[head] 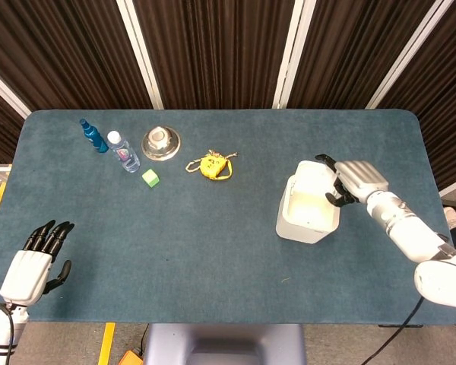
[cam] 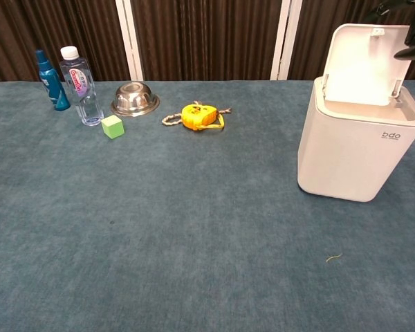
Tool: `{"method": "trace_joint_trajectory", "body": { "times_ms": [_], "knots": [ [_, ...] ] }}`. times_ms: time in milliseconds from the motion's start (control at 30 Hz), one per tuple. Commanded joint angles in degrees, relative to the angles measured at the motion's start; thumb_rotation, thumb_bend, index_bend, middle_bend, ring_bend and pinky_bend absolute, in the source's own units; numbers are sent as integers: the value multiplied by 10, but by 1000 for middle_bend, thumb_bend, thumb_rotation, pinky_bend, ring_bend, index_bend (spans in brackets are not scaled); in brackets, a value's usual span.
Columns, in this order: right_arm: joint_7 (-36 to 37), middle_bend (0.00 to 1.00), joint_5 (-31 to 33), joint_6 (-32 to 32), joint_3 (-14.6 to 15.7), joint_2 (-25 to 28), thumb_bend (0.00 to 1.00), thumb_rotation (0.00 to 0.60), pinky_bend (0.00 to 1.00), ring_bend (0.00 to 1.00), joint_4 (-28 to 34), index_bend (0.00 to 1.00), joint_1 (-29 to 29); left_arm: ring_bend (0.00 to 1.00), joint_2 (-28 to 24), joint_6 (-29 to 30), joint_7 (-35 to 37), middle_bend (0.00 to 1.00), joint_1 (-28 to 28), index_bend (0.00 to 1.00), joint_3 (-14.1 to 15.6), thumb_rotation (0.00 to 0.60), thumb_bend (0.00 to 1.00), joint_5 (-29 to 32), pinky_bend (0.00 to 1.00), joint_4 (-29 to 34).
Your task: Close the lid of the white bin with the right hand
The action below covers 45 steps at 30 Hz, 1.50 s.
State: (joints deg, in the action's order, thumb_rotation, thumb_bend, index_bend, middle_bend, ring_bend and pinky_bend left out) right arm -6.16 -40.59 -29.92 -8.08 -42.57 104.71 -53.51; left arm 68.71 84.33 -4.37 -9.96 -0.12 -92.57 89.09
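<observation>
The white bin [head: 308, 213] [cam: 360, 149] stands on the right half of the table with its lid [head: 319, 176] [cam: 366, 63] raised upright. My right hand [head: 352, 179] hovers at the lid's upper right edge, fingers apart, its dark fingertips [cam: 409, 43] reaching over the lid's rim; I cannot tell whether they touch it. It holds nothing. My left hand [head: 36, 262] rests open near the table's front left corner, far from the bin, and is seen only in the head view.
At the back left stand a blue bottle [head: 93, 135], a clear water bottle [head: 124, 150], a steel bowl [head: 161, 142] and a green cube [head: 150, 178]. A yellow tape measure [head: 210, 165] lies near the middle back. The table's back edge [head: 433, 182] is close behind the bin.
</observation>
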Motion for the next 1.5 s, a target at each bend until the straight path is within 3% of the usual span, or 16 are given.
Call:
{"method": "trace_joint_trajectory", "body": {
  "times_ms": [33, 200, 367, 667, 867, 1233, 1333, 1500],
  "knots": [
    [4, 1000, -29, -12, 1, 19, 513, 600, 1000, 1000, 25, 222, 16, 34, 1, 1, 3, 101, 0, 26, -1, 600, 487, 2, 149, -2],
    [21, 1000, -84, -9, 3, 41, 514, 600, 1000, 1000, 58, 230, 45, 34, 1, 3, 3, 100, 1, 23, 0, 600, 488, -2, 149, 0],
    [31, 1000, -161, -45, 7, 54, 513, 600, 1000, 1000, 86, 226, 89, 34, 0, 6, 2, 99, 2, 25, 3, 600, 488, -8, 148, 1],
    [26, 1000, -294, -76, 40, 44, 513, 600, 1000, 1000, 109, 205, 150, 33, 6, 6, 8, 99, -1, 4, 3, 600, 487, -14, 148, -7],
    [17, 1000, -318, -76, 51, 17, 514, 600, 1000, 1000, 98, 197, 158, 34, 6, 6, 7, 100, -1, 1, 3, 600, 486, -15, 148, -6],
    [-6, 1000, -297, -65, 62, -13, 514, 600, 1000, 1000, 82, 193, 153, 33, 1, 8, 10, 99, 0, 0, 6, 600, 487, -19, 149, -3],
    [5, 1000, -324, -126, 52, -2, 514, 600, 1000, 1000, 100, 175, 178, 34, 0, 13, 12, 99, 2, 0, 5, 600, 488, -20, 148, -2],
    [40, 1000, -441, -325, 52, -13, 514, 600, 1000, 999, 97, 74, 275, 33, 0, 15, 12, 99, 2, 1, 4, 600, 488, -19, 148, -4]
  ]
}}
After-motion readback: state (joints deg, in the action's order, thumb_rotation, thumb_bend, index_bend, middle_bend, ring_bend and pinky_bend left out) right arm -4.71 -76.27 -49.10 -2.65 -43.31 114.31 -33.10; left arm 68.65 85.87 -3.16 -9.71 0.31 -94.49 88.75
